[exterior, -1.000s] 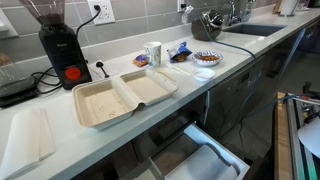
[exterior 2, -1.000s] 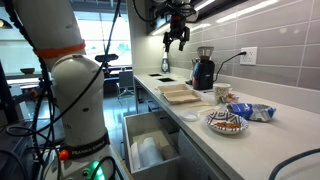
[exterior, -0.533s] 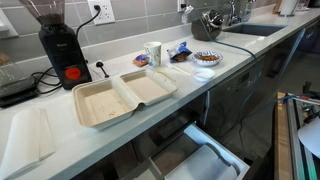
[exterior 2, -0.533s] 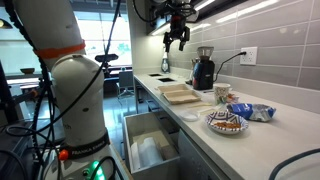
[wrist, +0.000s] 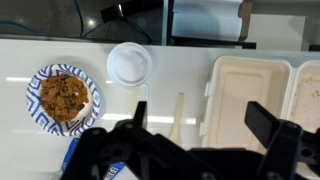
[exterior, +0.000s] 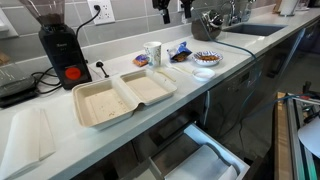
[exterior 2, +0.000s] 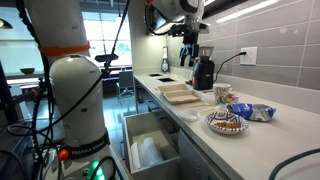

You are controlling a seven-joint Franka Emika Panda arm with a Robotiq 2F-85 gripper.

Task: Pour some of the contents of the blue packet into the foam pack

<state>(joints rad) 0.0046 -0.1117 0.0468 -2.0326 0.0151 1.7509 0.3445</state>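
The blue packet [exterior: 180, 50] [exterior 2: 258, 111] lies on the counter between a white cup [exterior: 153, 52] and a blue-patterned bowl [exterior: 207, 58] holding golden-brown snack pieces [wrist: 64, 98]. In the wrist view only a blue edge of the packet [wrist: 70, 152] shows, behind the gripper body. The foam pack [exterior: 125, 97] [exterior 2: 178, 94] [wrist: 250, 95] lies open with both halves empty. My gripper [exterior: 172, 10] [exterior 2: 190, 52] [wrist: 205, 120] hangs high above the counter, over the stretch between cup and foam pack. It is open and holds nothing.
A black grinder [exterior: 60, 45] stands by the wall beside the foam pack. A folded white paper towel lies at the counter's end, a sink [exterior: 250, 30] beyond the bowl. A small blue-orange item [exterior: 141, 60] sits by the cup. A drawer [exterior: 200, 160] stands open below.
My gripper has moved toward the wall and come lower, entering the top of an exterior view. Its jaws stay open. Nothing on the counter moved.
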